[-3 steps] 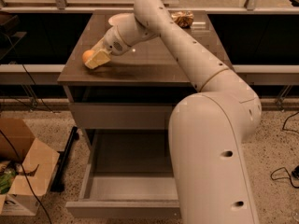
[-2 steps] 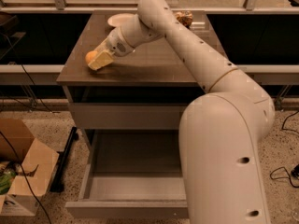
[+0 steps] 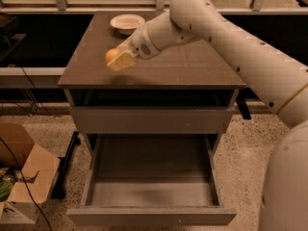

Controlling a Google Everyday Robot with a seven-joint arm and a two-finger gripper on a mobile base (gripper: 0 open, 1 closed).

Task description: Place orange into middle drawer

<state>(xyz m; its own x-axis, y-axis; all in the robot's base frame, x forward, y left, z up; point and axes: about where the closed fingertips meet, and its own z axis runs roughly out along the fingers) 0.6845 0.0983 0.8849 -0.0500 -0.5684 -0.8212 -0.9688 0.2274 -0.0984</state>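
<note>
The orange (image 3: 111, 55) is small and round, and it sits between the yellowish fingers (image 3: 122, 61) of my gripper (image 3: 117, 58). The gripper is shut on it and holds it just above the left front part of the cabinet top (image 3: 192, 66), with a shadow below it. The middle drawer (image 3: 150, 174) is pulled wide open below, showing its light grey floor, and nothing lies in it. It is well below the gripper and nearer the camera. My arm reaches in from the right.
A round white bowl (image 3: 127, 21) stands at the back of the cabinet top. A closed drawer front (image 3: 149, 120) sits above the open drawer. An open cardboard box (image 3: 21, 177) and cables lie on the floor at the left.
The gripper with the orange has risen off the top and moved slightly toward the front edge. My arm has shifted, so the snack bag at the back is out of sight.
</note>
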